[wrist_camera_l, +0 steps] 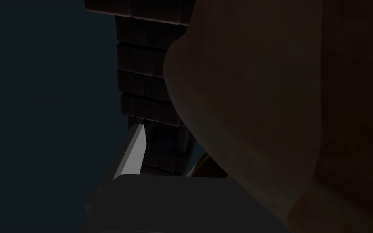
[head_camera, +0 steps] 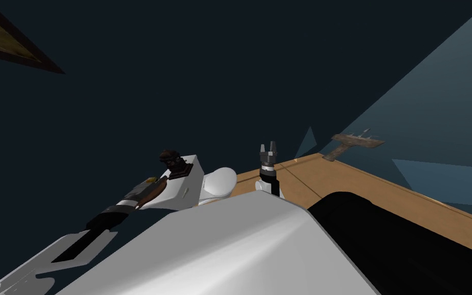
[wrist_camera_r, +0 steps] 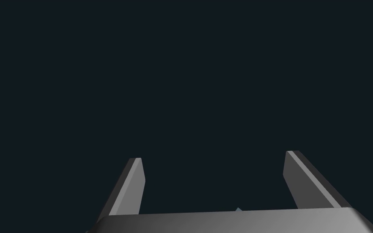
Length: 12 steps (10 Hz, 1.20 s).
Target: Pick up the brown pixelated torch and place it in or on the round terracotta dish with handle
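Brown, blocky torch [wrist_camera_l: 149, 81] ran straight out from the left end effector [head_camera: 142, 188]. Its squared dark shaft lay close against the big rounded wall of the terracotta-brown dish [wrist_camera_l: 254, 101]. Couldn't tell if they touched, nor whether that end effector was clamped or apart, since the dish hid half of it.

Judged: torch prob. stiff & light, w/ flat faces that suit a pinch across the shaft at mid-length, not at the tip. Dish prob. hard & chippable, so no knocking it.

Room: dish crowded one side of the shaft, w/ dark open space on the other. In head view, the corner of a white block [head_camera: 185, 180] sat just beside the work, an edge to mind. Well apart, the right end effector [head_camera: 268, 148] hung empty, blades spread, near a tan wood plane [head_camera: 363, 189].
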Motion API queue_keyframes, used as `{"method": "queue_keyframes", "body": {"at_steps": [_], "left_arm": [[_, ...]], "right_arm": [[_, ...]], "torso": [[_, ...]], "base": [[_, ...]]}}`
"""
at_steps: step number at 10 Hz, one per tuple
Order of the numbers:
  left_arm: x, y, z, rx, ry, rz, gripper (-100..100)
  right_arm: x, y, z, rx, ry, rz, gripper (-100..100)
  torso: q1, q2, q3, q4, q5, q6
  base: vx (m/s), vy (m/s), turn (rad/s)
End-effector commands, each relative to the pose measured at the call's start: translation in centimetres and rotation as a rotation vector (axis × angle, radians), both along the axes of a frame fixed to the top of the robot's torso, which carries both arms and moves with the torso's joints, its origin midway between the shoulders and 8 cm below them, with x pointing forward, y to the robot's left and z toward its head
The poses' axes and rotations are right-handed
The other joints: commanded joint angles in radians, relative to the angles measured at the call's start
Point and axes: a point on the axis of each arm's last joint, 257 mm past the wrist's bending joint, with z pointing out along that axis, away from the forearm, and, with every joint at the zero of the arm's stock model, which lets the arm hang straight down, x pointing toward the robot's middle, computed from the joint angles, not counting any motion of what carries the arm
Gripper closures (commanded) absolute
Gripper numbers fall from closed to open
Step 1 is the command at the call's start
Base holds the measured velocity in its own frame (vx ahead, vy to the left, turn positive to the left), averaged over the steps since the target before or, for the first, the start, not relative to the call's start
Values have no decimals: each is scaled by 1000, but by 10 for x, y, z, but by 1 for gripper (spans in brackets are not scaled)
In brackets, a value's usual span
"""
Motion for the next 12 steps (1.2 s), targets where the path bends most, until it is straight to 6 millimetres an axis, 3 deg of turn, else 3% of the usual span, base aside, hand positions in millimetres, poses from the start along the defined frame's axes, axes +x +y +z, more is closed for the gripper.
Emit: {"method": "queue_keyframes", "body": {"at_steps": [1,2,3,7,8,9,12], "left_arm": [[-8,12,-10,0,19,19,-100],[2,13,7,-16,-8,-16,-100],[-4,28,10,-1,-2,-6,-100],[-20,45,-3,-1,20,18,-100],[-10,47,18,-12,-14,-13,-100],[-13,57,26,5,-17,-10,-100],[-32,78,14,9,7,24,-100]], "right_arm": [[0,0,0,0,0,0,0],[0,0,0,0,0,0,0],[0,0,0,0,0,0,0],[0,0,0,0,0,0,0],[0,0,0,0,0,0,0],[0,0,0,0,0,0,0],[0,0,0,0,0,0,0]], "torso": [[0,0,0,0,0,0],[2,1,1,0,1,0],[-3,-2,-1,0,0,0],[3,1,1,0,1,0],[4,2,1,0,1,-1],[-1,0,0,0,0,-1],[1,0,0,0,0,0]], "base": [[0,9,-10],[60,-100,117],[73,-140,79],[11,-11,-5],[45,-91,112],[88,-129,99],[19,-33,-7]]}}
